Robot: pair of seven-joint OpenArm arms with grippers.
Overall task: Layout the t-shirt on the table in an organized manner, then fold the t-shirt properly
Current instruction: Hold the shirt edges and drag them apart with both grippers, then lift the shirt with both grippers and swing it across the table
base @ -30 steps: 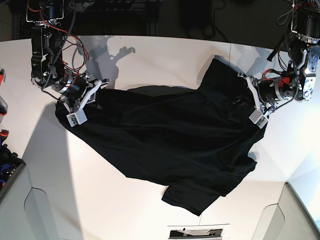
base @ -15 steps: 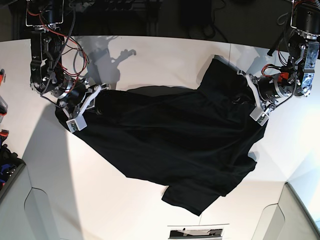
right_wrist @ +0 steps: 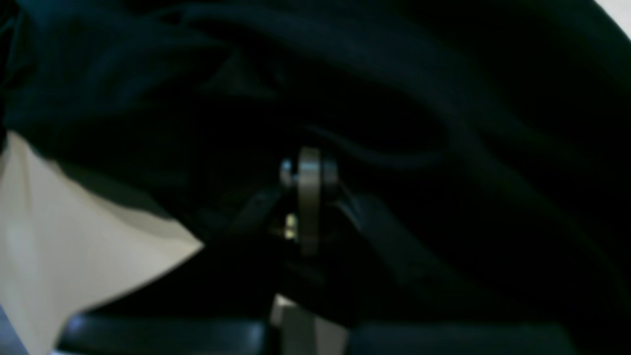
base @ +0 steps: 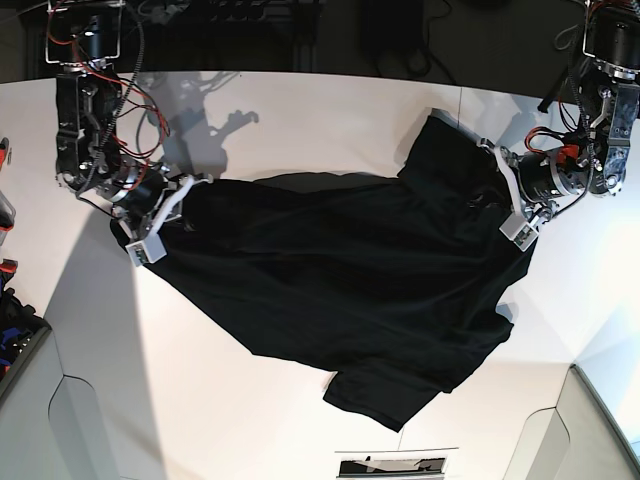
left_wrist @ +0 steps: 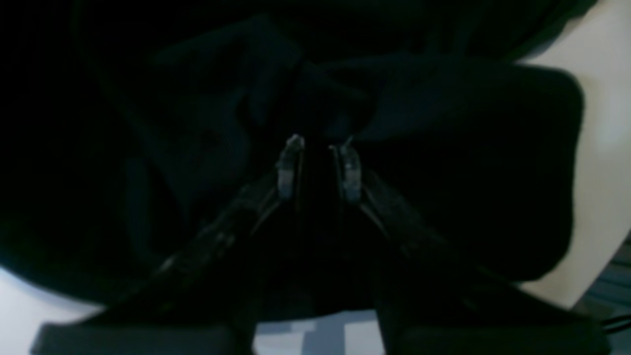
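The black t-shirt [base: 340, 280] lies spread and rumpled across the white table [base: 320, 110], one sleeve pointing toward the front edge. My left gripper [base: 500, 195] is on the right of the base view, at the shirt's far right part. In the left wrist view the left gripper [left_wrist: 319, 148] holds a bunched fold of the t-shirt [left_wrist: 443, 172]. My right gripper [base: 178, 212] is at the shirt's left corner. In the right wrist view the right gripper [right_wrist: 309, 167] is shut tight on the t-shirt [right_wrist: 443, 98]. No print shows.
Grey bins stand at the front left [base: 25, 400] and front right [base: 600, 420] corners. Coloured items [base: 8, 210] sit at the left edge. A thin dark seam [base: 460, 100] crosses the table at the back. Bare tabletop [right_wrist: 59, 222] lies left of the shirt.
The right arm has drawn the shirt's left corner a little further left and down. The left arm has edged slightly back with its fold. Both grips are unchanged.
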